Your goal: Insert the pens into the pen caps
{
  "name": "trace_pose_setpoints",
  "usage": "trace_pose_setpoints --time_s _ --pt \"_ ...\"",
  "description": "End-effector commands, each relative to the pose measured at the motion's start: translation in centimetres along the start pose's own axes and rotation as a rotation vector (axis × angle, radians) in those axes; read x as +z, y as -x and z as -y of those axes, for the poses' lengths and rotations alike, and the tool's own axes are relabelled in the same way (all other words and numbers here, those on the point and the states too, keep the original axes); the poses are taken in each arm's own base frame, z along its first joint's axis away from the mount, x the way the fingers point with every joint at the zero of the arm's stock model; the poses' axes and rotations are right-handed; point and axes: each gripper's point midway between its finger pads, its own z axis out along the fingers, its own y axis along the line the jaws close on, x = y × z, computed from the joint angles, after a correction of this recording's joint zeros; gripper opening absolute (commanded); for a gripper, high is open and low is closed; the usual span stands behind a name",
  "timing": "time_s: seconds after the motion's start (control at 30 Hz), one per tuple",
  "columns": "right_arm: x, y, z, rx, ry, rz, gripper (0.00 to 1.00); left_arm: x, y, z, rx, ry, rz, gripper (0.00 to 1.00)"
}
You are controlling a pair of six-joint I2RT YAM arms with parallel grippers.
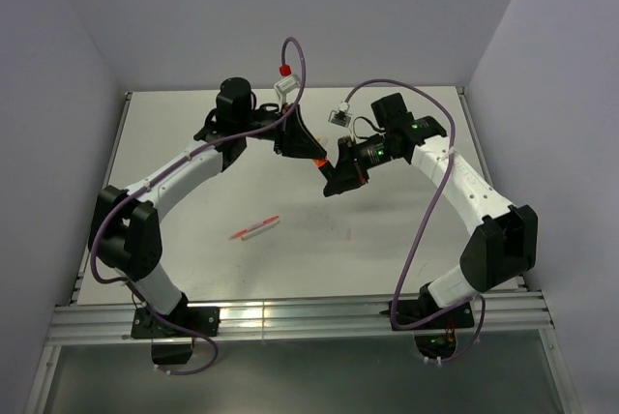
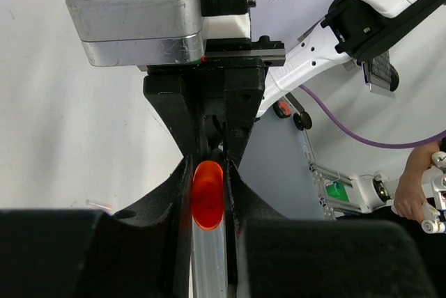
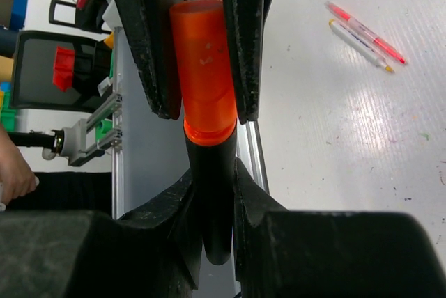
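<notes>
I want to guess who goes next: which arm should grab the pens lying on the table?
Probably left: the pens lie on its side, and the left gripper pinches only the orange cap, while the right gripper holds the marker.

A: Centre's jammed: left gripper (image 1: 311, 151) and right gripper (image 1: 332, 174) nose to nose, orange cap (image 3: 203, 68) and black marker (image 3: 212, 197) bridging them, no way between.
B: Near side of the table (image 1: 406, 230) lies open between the arms, bar two stick pens (image 1: 254, 228) side by side.
A: Far strip's bare as well, purple cable (image 1: 306, 58) looping above, walls (image 1: 290, 8) on three sides.
</notes>
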Motion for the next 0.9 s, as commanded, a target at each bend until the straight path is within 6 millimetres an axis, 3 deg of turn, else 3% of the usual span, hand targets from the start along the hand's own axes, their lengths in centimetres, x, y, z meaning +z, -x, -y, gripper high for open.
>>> trace_pose_setpoints --time_s 0.0,0.03,0.1,0.13,0.17,0.27,0.43,0.57,0.67,0.8,0.87 --pt "-0.1 4.2 0.2 -0.224 -0.019 0.066 0.00 2.2 -1.6 3.6 0.047 -0.148 -0.110 0.08" --pt "-0.1 4.3 0.2 -0.238 -0.023 0.068 0.00 2.2 -2.0 3.4 0.002 -0.138 -0.130 0.08" --pt "-0.1 4.5 0.4 -0.263 -0.029 0.068 0.00 2.2 -1.4 3.7 0.087 -0.149 -0.140 0.12" --pt "-0.2 4.7 0.4 -0.277 -0.033 0.070 0.00 2.0 -2.4 3.2 -0.003 -0.128 -0.173 0.13" --pt "-0.3 4.9 0.5 -0.295 -0.041 0.071 0.00 2.1 -2.5 2.9 0.055 -0.131 -0.181 0.15" --pt "-0.4 5.1 0.6 -0.316 -0.050 0.075 0.00 2.0 -2.5 2.6 0.057 -0.110 -0.212 0.24" --pt "-0.3 4.9 0.5 -0.325 -0.043 0.079 0.00 1.0 -0.1 2.0 0.109 -0.034 -0.147 0.38" --pt "-0.4 4.7 0.5 -0.330 -0.046 0.079 0.00 -2.2 2.8 1.3 0.115 0.046 -0.049 0.51" --pt "-0.3 4.6 0.4 -0.329 -0.039 0.079 0.00 -3.7 4.6 2.3 0.179 0.052 0.008 0.58" --pt "-0.4 5.4 0.1 -0.344 -0.038 0.090 0.00 -4.1 4.7 3.9 0.227 0.054 0.014 0.68" --pt "-0.3 5.7 0.2 -0.342 -0.037 0.094 0.00 -4.5 4.8 3.6 0.226 0.081 0.028 0.69"
